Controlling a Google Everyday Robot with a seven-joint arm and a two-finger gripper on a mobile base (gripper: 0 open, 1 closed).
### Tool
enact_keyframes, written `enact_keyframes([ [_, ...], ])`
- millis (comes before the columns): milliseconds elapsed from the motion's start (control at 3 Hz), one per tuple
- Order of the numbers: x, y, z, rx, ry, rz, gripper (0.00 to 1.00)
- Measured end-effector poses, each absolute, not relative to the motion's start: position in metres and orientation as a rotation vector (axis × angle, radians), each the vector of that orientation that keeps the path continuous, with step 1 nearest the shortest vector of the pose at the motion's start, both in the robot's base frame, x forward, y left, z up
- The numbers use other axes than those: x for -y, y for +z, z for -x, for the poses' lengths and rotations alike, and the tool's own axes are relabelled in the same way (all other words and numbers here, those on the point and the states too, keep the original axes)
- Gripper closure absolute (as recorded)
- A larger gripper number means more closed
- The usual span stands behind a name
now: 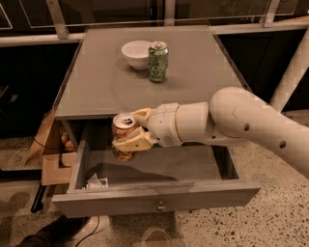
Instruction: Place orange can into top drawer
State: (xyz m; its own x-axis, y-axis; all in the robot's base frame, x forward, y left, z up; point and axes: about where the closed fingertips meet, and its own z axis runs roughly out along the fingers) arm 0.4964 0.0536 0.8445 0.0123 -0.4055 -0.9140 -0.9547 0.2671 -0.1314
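Smooth cream gripper clamps the cylindrical orange can, silver top up, above the left half of the open top drawer. The drawer is a shallow grey wooden box with a round metal knob. In its front-left corner lies a crumpled white packet.

Grey table on speckled terrazzo floor, dark glass panels behind.

End effector (with orange can) over top drawer, packet front-left
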Motion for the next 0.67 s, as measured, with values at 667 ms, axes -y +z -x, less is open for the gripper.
enact_keyframes([
  [667,-0.039,0.821,-0.501,-1.552,0.645,1.351,1.00],
])
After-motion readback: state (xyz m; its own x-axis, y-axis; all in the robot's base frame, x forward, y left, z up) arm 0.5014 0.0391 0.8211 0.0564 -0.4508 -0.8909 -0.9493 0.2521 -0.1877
